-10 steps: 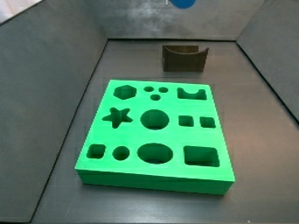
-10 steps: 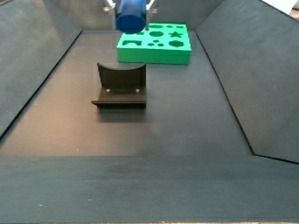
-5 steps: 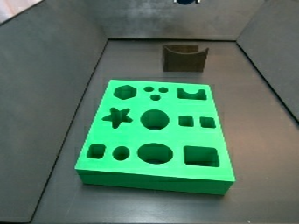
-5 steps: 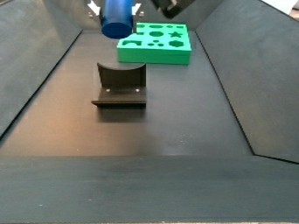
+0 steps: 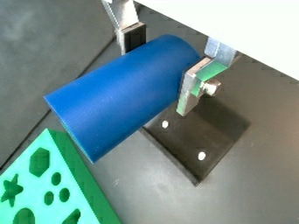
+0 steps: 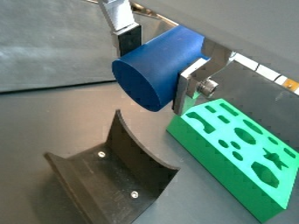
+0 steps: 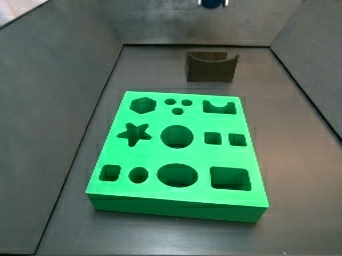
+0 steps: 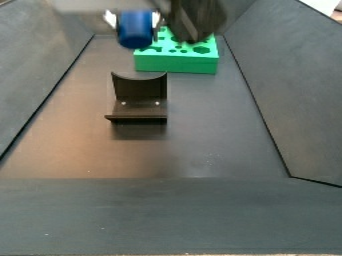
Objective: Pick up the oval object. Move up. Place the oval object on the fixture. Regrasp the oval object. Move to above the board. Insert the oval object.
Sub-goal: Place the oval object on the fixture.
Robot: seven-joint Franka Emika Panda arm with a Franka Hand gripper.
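Note:
My gripper (image 5: 166, 54) is shut on the blue oval object (image 5: 121, 96), a smooth rounded peg lying crosswise between the silver fingers (image 5: 198, 80). Both wrist views show this; in one the peg's flat end (image 6: 149, 74) faces the camera. The gripper (image 8: 144, 22) hangs in the air above the dark fixture (image 8: 136, 98), with the peg (image 8: 131, 28) blurred beside the dark gripper body. The fixture's U-shaped notch (image 6: 105, 168) is empty below the peg. The green board (image 7: 175, 152) with its cut-out holes lies flat on the floor, apart from the fixture (image 7: 210, 65).
Grey walls slope up round the dark floor on all sides. The board (image 8: 177, 50) sits toward one end of the enclosure, the fixture between it and the open floor. A small part of the gripper shows at the upper edge of a side view (image 7: 211, 3).
The gripper with the blue peg has shifted sideways and a little lower over the fixture. The board and fixture have not moved.

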